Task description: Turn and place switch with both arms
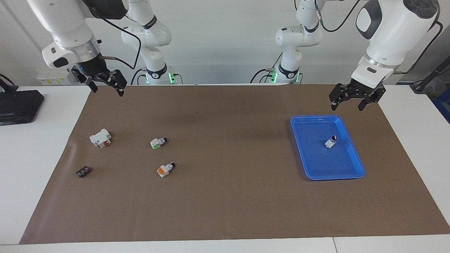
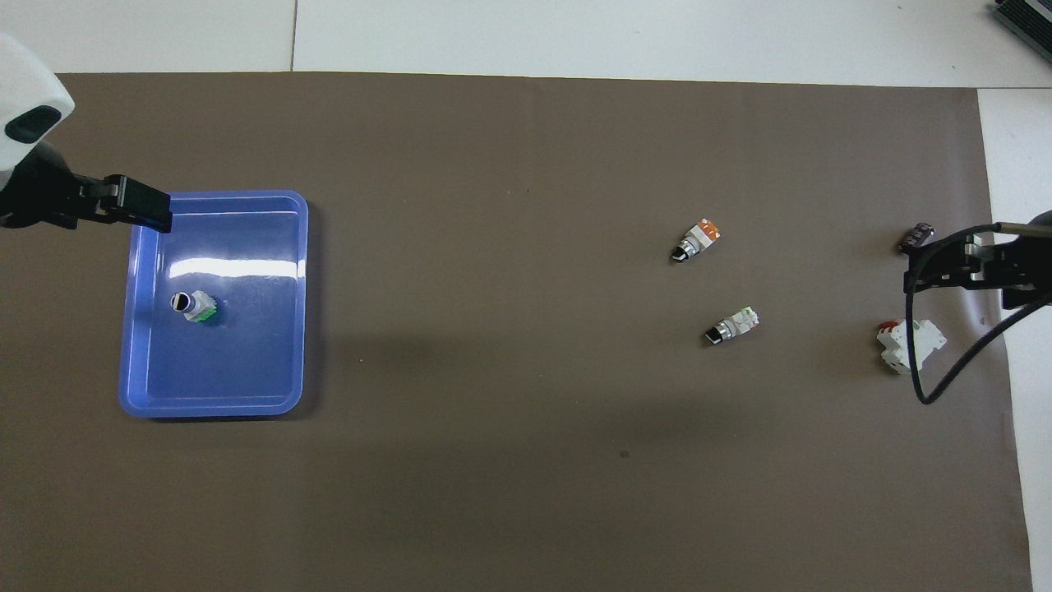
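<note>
The fingers (image 1: 331,102) of the left gripper (image 1: 346,102) were spread apart and held nothing, and the right gripper (image 1: 107,87) hung with its fingers (image 1: 121,92) spread as well, likewise empty. The left gripper was raised over the blue tray, toward the left arm's end. The right gripper was raised over the mat toward the right arm's end of the surface (image 1: 31,140). The green-patched switch (image 1: 158,142) lay on its side on the mat in the right arm's half of the surface, black end pointing toward the middle, untouched and well apart from both grippers. An orange-patched switch (image 1: 165,169) lay near it, farther from the robots. A white block with red marks (image 1: 100,137) sat closer to the right arm's end edge, and a small dark part (image 1: 83,172) lay farther from the robots than that block. Inside the blue tray rested a second small white switch with a green patch and a black end (image 1: 331,141), tilted, near the tray's middle. A black box (image 1: 17,105) sat on the bare white surface past the mat at the right arm's end.
</note>
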Controlling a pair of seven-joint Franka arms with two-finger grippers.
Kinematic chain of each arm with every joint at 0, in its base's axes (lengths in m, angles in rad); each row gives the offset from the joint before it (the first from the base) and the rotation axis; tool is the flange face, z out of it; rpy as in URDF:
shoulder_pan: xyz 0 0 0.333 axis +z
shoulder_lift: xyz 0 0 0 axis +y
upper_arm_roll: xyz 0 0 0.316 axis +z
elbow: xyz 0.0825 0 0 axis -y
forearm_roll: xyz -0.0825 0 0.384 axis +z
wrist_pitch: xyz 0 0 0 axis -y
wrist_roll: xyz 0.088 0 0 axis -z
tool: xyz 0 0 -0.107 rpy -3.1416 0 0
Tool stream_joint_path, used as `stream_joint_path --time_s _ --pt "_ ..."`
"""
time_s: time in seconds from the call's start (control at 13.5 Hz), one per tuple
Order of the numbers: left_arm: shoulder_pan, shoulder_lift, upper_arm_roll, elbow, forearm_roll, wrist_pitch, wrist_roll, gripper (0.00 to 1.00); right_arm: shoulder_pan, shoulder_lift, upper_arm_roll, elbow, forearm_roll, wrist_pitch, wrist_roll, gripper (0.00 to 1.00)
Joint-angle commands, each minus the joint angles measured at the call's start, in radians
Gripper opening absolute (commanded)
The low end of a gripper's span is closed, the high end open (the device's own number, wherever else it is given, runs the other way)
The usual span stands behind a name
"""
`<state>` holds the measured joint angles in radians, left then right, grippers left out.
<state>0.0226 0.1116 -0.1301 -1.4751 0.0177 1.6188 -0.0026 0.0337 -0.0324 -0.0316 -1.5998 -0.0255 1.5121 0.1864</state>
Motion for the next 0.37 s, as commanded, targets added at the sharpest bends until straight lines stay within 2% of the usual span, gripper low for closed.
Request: stream_joint_path --time_s 0.0,0.3 --pt "0.007 -0.033 -0.002 -0.044 -0.012 0.03 0.001 1.0 0.002 -0.032 0.002 -0.042 -0.007 0.017 -0.013 1.0" --pt "0.008 -0.033 -0.002 -0.044 -0.012 0.03 0.001 1.0 0.0 -0.038 0.002 -0.049 -0.007 0.016 -0.015 1.0"
